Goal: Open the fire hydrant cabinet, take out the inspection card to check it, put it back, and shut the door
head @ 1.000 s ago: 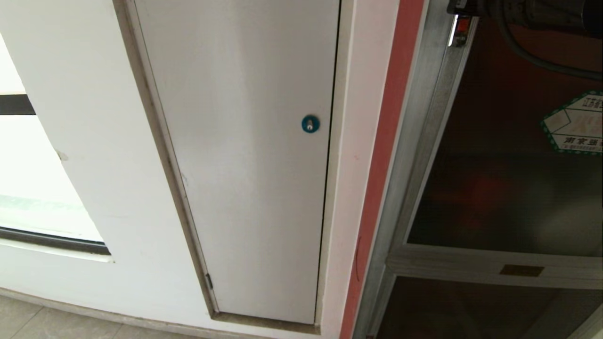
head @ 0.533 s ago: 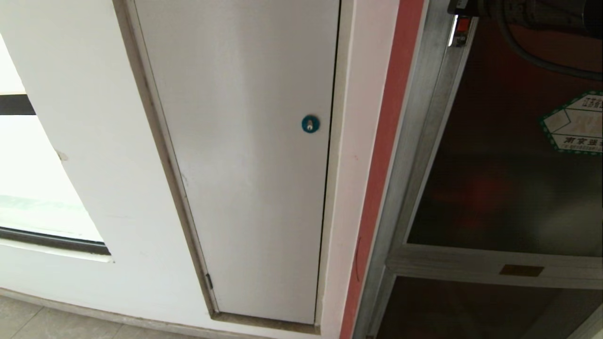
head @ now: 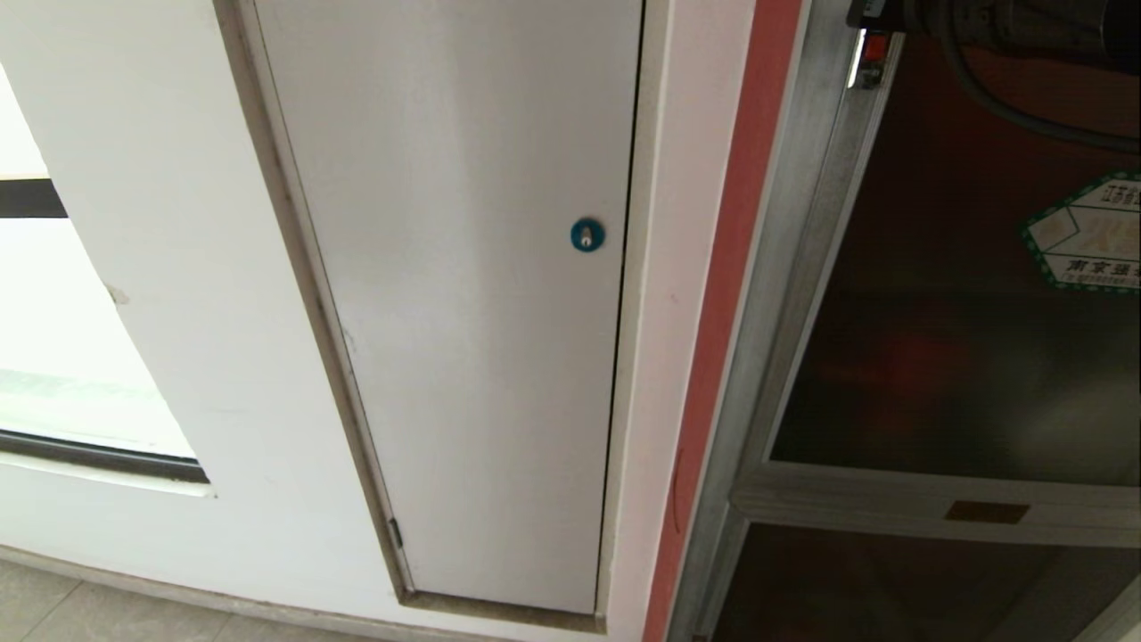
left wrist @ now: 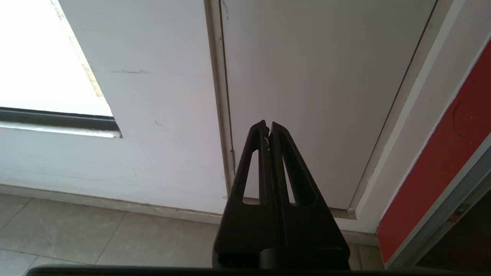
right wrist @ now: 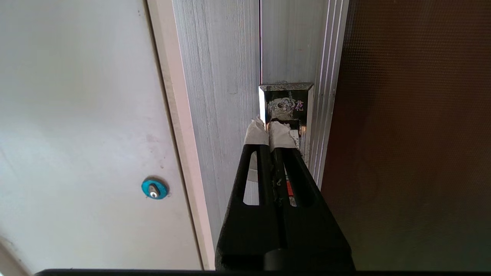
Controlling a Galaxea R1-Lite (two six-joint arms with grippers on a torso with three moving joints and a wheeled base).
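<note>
The green-bordered hexagonal sticker on the door carries Chinese print, too cut off to read in full; the latch bears a small flower emblem and one character. The right hand is clenched, its taped fingertips at the latch on the door's left frame edge, holding nothing. The door is closed in the fire hydrant cabinet; the inspection card is not visible. The left hand is clenched and empty, low before the white door.
</note>
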